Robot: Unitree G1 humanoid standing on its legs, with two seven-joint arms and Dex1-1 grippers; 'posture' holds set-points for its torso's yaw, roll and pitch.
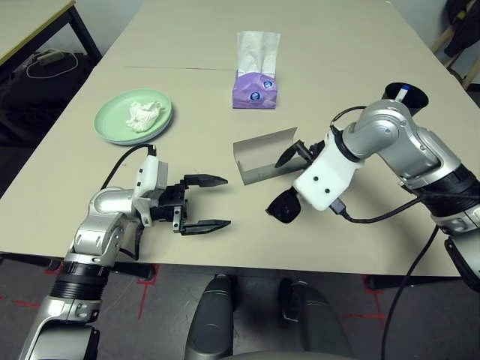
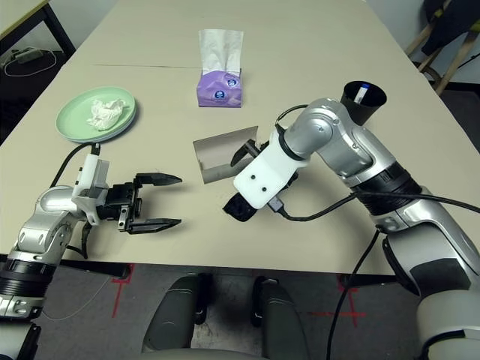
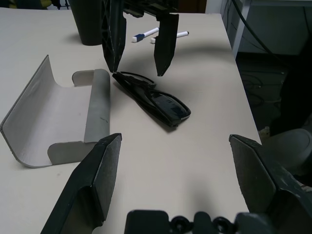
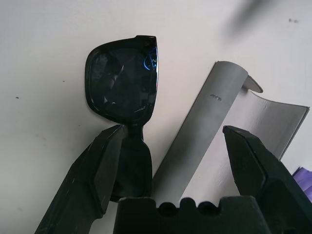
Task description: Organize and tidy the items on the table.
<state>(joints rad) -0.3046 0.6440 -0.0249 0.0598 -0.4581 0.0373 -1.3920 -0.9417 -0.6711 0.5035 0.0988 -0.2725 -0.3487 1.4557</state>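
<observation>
We have the tissue [image 1: 144, 114] on the plates [image 1: 112, 120]. The sunglasses [image 3: 153, 99] lie on the table [image 1: 322, 67] beside the open case [image 3: 63, 117], left gripper [image 1: 204, 202] and right gripper [image 3: 138, 53] both spread, holding nothing

Dark floor [image 1: 30, 300] with red tape marks, smaller side table [image 1: 30, 22] beyond.

A robotics lab or test room, with office-style furnishings. A large pale beige table [image 1: 315, 67] fills the middle. At ten o'clock stands a smaller beige table [image 1: 30, 22] on black legs, with a white power strip [image 1: 46, 57] and cables on the dark floor beneath. Red tape marks [image 1: 146, 279] cross the floor at six o'clock.
</observation>
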